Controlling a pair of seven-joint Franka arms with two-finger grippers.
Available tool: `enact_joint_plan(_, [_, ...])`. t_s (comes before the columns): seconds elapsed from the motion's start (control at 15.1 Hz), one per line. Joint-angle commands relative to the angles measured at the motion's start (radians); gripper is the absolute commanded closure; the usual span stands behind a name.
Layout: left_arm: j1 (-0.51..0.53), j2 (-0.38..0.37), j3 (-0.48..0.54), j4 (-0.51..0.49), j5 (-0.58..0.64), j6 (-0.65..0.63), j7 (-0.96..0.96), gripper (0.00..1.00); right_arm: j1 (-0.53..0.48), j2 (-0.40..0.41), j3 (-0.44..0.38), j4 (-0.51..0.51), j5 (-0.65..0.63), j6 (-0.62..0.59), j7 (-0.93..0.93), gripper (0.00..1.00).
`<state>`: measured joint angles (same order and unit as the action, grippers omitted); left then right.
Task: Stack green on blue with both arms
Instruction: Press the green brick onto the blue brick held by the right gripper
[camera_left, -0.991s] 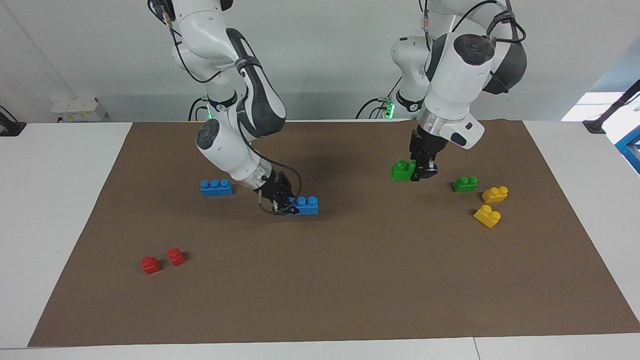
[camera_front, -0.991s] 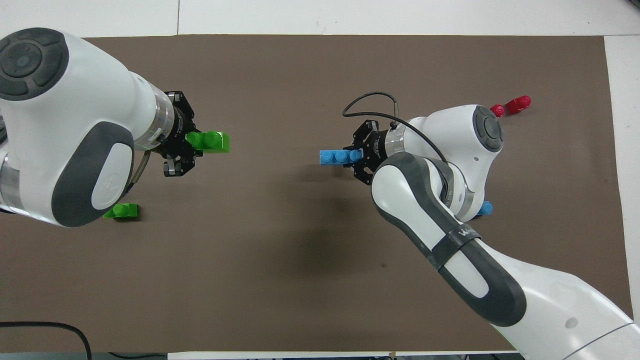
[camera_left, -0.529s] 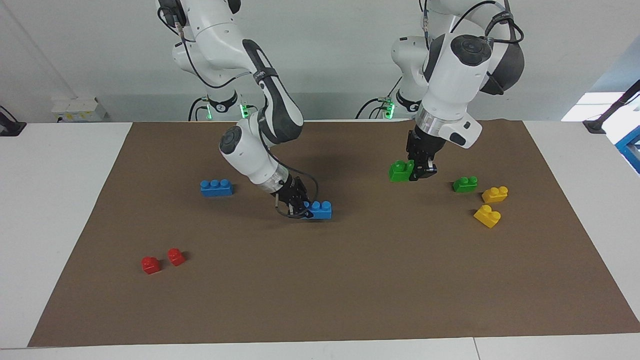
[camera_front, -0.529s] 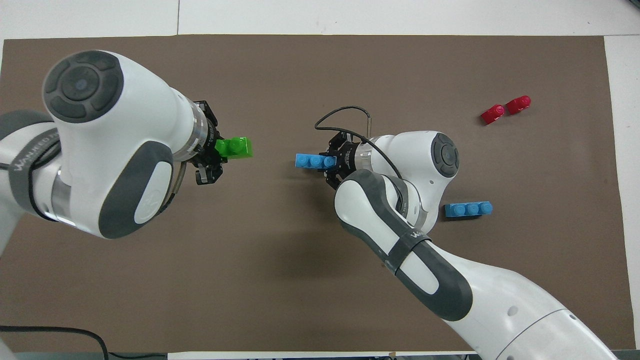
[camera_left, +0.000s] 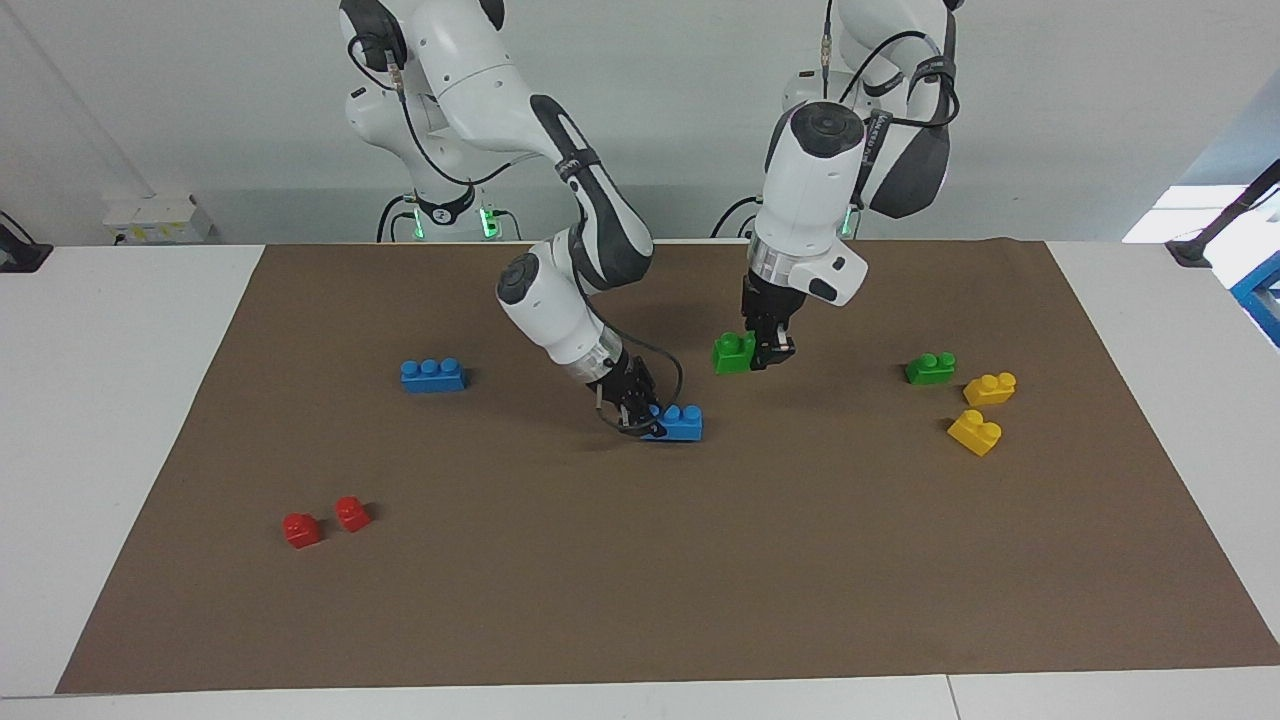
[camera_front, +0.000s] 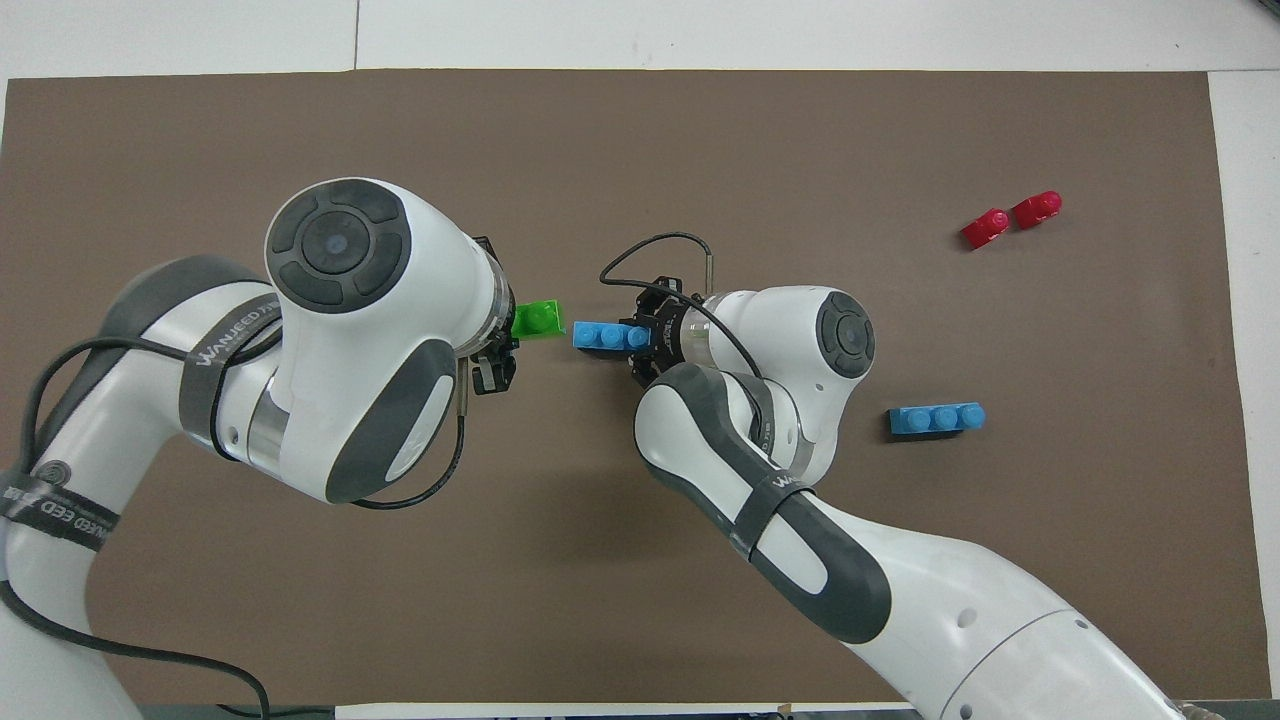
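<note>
While both arms meet near the middle of the frame, the right gripper (camera_left: 640, 412) pinches one end of a blue brick (camera_left: 680, 423), three studs up, its long axis level across the picture, low over the brown mat (camera_left: 640, 600). Higher in the facing view, the left gripper (camera_left: 768, 352) clamps a bright-green brick (camera_left: 733, 353), studs up. Overhead, that arm's wrist hides part of the green brick and its fingers.

Held brick (camera_left: 733, 353) hangs near gripped brick (camera_left: 684, 421), apart, mid-mat (camera_left: 640, 600).
</note>
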<state>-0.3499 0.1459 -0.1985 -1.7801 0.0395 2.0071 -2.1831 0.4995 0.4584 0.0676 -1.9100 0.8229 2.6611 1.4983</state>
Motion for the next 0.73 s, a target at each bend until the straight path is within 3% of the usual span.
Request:
enact_joint_plan(0.0, [-0.053,0.032,0.01,-0.028,0.063,0.061,-0.076,1.0,0.014,0.005,-0.005,0.006,0.024,0.019,-0.001,1.0])
enact_joint_plan(0.66, [-0.084,0.066,0.01,-0.114,0.118,0.226,-0.118,1.0,0.014,0.02,-0.005,0.003,0.024,0.025,-0.006,1.0])
